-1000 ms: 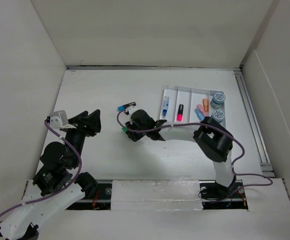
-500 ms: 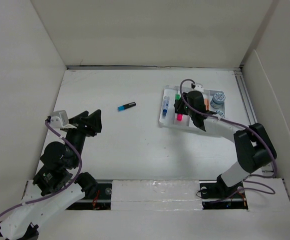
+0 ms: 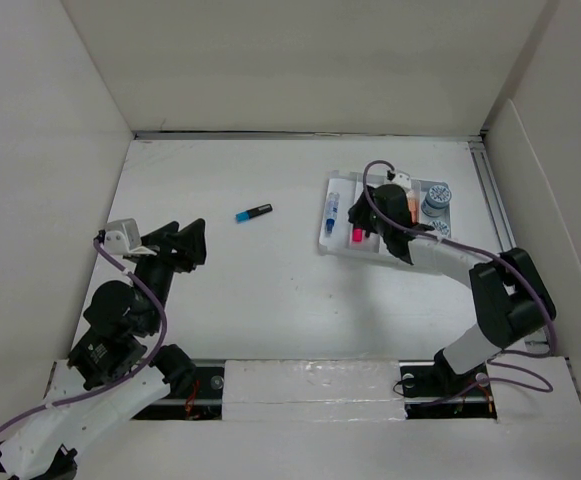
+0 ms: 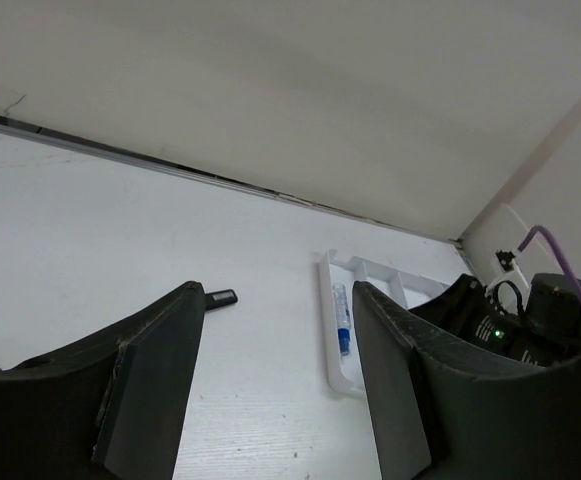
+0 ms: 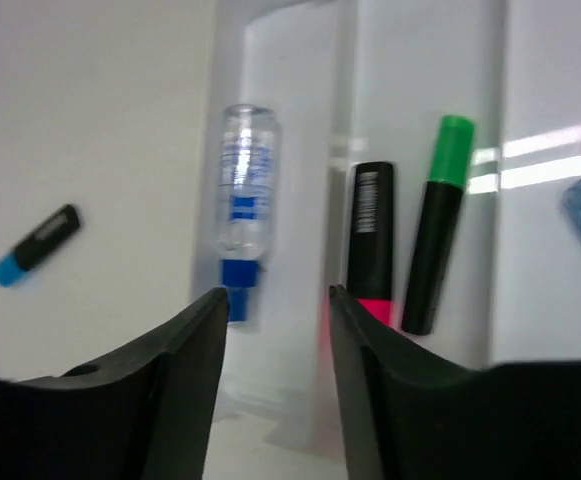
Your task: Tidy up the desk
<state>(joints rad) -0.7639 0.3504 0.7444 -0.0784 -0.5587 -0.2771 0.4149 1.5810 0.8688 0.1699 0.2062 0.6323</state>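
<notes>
White bench (image 3: 270, 300), matte and walled by white panels (image 3: 300, 60), lies under both my arms and carries everything here. The compartmented tray (image 3: 324, 226) sits on its far right part, and I place the rest from that tray.

My right arm (image 3: 500, 300) reaches over the tray, and my right jaws hang above its middle compartments. They stand parted, with nothing between the fingers (image 5: 170, 380). Below them, in the tray's leftmost compartment, lies a clear bottle with a blue cap (image 5: 242, 200). In the next compartment a pink highlighter with a black cap (image 5: 370, 240) and a green-capped black highlighter (image 5: 438, 225) lie side by side, just apart. At the right edge of my wrist view there are a blurred pink thing and a blue one; I cannot tell what they are. From above, something orange (image 3: 412, 208) shows beside my wrist, and two round blue-topped containers (image 3: 437, 198) stand at the tray's right end.

A blue-capped black marker (image 3: 253, 212) lies alone on the bench, left of the tray and apart from it.

My left arm (image 3: 120, 310) is well to the left of the tray, beyond the marker. My left jaws are released too, fingers (image 4: 150, 380) spread with nothing in the gap, facing toward the marker and the tray.
</notes>
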